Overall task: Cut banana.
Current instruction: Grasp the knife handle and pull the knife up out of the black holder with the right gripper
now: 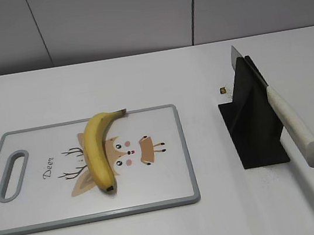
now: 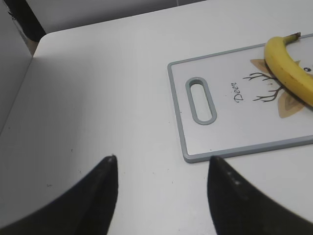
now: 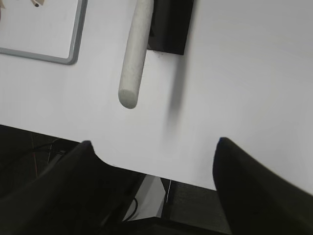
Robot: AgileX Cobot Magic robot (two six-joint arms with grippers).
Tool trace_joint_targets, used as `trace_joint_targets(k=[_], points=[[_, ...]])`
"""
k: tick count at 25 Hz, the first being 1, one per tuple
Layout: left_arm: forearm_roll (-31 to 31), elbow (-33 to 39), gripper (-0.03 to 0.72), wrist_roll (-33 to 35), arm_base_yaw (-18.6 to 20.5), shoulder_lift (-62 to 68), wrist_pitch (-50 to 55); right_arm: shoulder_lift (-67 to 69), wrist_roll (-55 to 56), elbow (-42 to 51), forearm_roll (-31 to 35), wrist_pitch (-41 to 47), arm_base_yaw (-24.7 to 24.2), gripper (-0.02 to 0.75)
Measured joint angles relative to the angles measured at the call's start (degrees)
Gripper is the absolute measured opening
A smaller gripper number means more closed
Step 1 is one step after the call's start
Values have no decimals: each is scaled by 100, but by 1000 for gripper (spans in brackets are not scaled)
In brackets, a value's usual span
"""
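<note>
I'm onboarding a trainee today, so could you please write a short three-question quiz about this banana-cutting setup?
1. True or false: the banana lies on the cutting board.
2. The knife is: A) flat on the table, B) resting in a black stand, C) held by a claw.
3. Fill in: both the left claw and right claw are ____.

Key: 1 true; 2 B; 3 open.

Left tool (image 2: 161, 196) poised above the worktop (image 2: 98, 98), fingers spread wide at 7 and 5 o'clock of its wrist view, gripping nothing. Right tool (image 3: 154, 193) likewise parted, dark fingers at 7 and 5 o'clock, hanging over the worktop's near edge, empty.
</note>
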Motion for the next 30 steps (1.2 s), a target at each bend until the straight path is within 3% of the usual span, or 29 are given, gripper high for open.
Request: trace_joint_targets(k=[12,30], points=[[0,0,564,0,0,0,0,1808,69,-520,593,-5,0,541],[0,0,563,0,0,0,0,3563,-35,-524,728,-613,11,530]])
